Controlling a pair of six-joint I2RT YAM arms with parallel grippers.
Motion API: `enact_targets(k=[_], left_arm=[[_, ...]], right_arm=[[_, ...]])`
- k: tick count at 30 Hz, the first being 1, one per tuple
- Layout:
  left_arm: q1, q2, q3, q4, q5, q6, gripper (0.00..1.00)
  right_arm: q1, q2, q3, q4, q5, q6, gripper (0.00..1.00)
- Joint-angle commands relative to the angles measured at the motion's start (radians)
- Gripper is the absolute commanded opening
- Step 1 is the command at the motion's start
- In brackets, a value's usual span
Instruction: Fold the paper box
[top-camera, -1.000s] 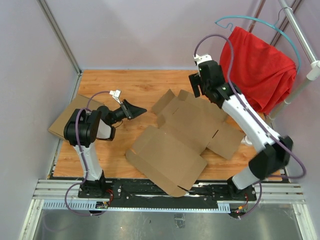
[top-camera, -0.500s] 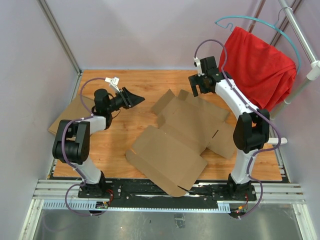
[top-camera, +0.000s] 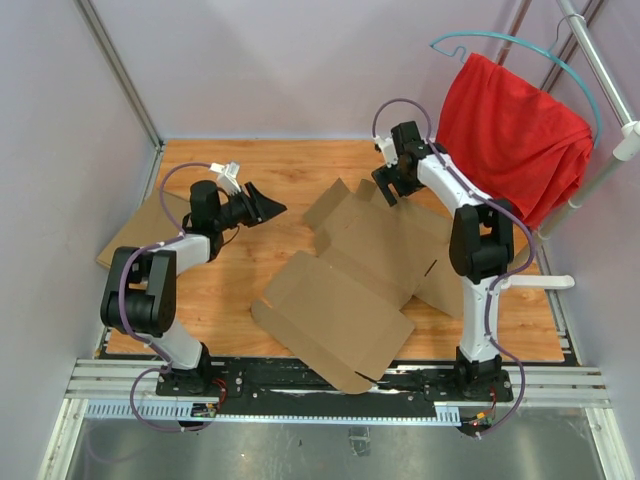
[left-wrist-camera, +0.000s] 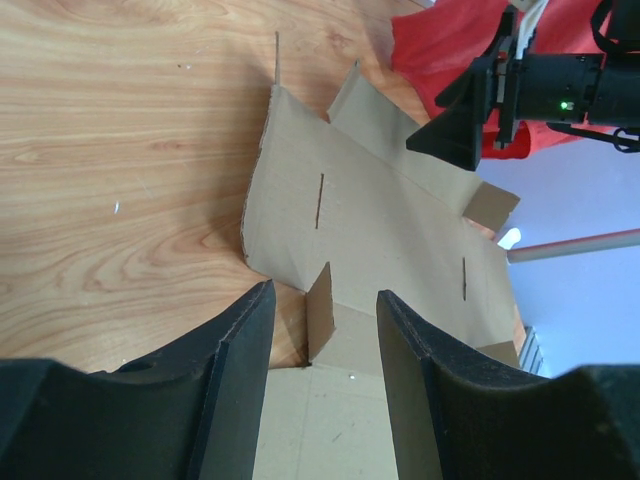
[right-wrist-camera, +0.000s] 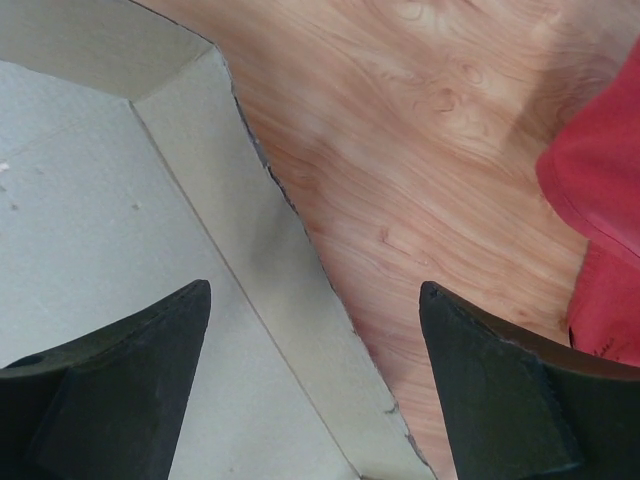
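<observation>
The paper box (top-camera: 365, 270) lies flat and unfolded on the table (top-camera: 230, 290). The right gripper (top-camera: 388, 187) hangs wide-jawed and empty over its 12 o'clock flap, and the left gripper (top-camera: 270, 207) sits half-open and empty at 10 o'clock. A clean fold likely needs the flap's edge straddled squarely, then lifted along its crease.

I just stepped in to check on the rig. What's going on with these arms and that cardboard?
Two robot arms are about to fold a box. The paper box lies unfolded and mostly flat on the wooden table, with a few small flaps standing up. The right gripper is poised over the box's far flap edge, jaws wide open. The left gripper points at the box from the left, jaws also open and clear of it. Neither holds anything, and no fold is made yet.
</observation>
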Motion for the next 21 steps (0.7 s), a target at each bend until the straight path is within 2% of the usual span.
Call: enact_targets(k=[1,6,12,14,16,18,20,21], left_arm=[[0.007,0.005,-0.012,-0.001,-0.005,0.029,0.51],[0.007,0.033,-0.008,0.023,0.008,0.021,0.51],[0.008,0.047,0.0,0.024,0.011,0.022,0.51],[0.008,0.048,0.001,0.026,0.013,0.021,0.51],[0.008,0.048,-0.001,0.026,0.014,0.022,0.51],[0.008,0.046,-0.005,0.026,0.012,0.023,0.51],[0.008,0.046,-0.009,0.027,0.011,0.025,0.51],[0.008,0.047,-0.008,0.027,0.012,0.025,0.51]], right_arm=[[-0.03,0.045,0.056,-0.064,-0.025,-0.044,0.85],[-0.044,0.069,0.064,-0.06,-0.073,-0.061,0.8],[-0.05,0.088,0.094,-0.118,-0.143,-0.074,0.59],[-0.05,0.084,0.092,-0.139,-0.132,-0.069,0.56],[-0.05,0.075,0.072,-0.141,-0.099,-0.061,0.6],[-0.055,0.059,0.039,-0.114,-0.029,-0.037,0.69],[-0.063,0.045,0.011,-0.088,-0.014,-0.018,0.8],[-0.068,0.042,0.005,-0.084,-0.02,-0.01,0.82]])
